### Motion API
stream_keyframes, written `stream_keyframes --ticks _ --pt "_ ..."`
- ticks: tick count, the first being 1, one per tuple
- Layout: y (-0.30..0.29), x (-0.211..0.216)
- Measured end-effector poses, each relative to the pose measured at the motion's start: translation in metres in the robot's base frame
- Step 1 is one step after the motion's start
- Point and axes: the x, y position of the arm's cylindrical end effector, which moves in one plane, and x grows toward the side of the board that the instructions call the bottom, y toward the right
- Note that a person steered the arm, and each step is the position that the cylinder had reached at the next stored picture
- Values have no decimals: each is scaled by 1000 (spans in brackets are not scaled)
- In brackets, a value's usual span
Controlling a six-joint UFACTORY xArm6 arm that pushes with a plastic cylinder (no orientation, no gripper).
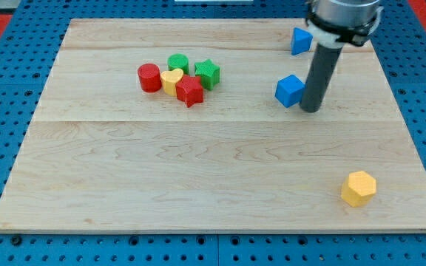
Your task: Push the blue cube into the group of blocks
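The blue cube (289, 90) lies right of the board's middle, toward the view's top. My tip (310, 110) stands just to its right, touching or nearly touching its right side. The group of blocks sits to the cube's left: a red cylinder (149, 77), a yellow heart-shaped block (171, 80), a red star-shaped block (189, 91), a green cylinder (178, 63) and a green star-shaped block (207, 73), all packed close together. A wide gap of board separates the cube from the group.
A second blue block (300, 41), angular in shape, lies near the board's top edge, above the cube and partly beside the rod. A yellow hexagonal block (359, 188) lies near the bottom right. The wooden board (198, 185) rests on a blue pegboard.
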Motion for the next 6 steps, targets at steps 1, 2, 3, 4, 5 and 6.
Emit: stream_keyframes --ticks 1,2,3,4,5,6 --pt "32 3" --pt "93 -17" --pt "69 -64" --pt "7 -63" --pt "-34 -16" --pt "-67 -1"
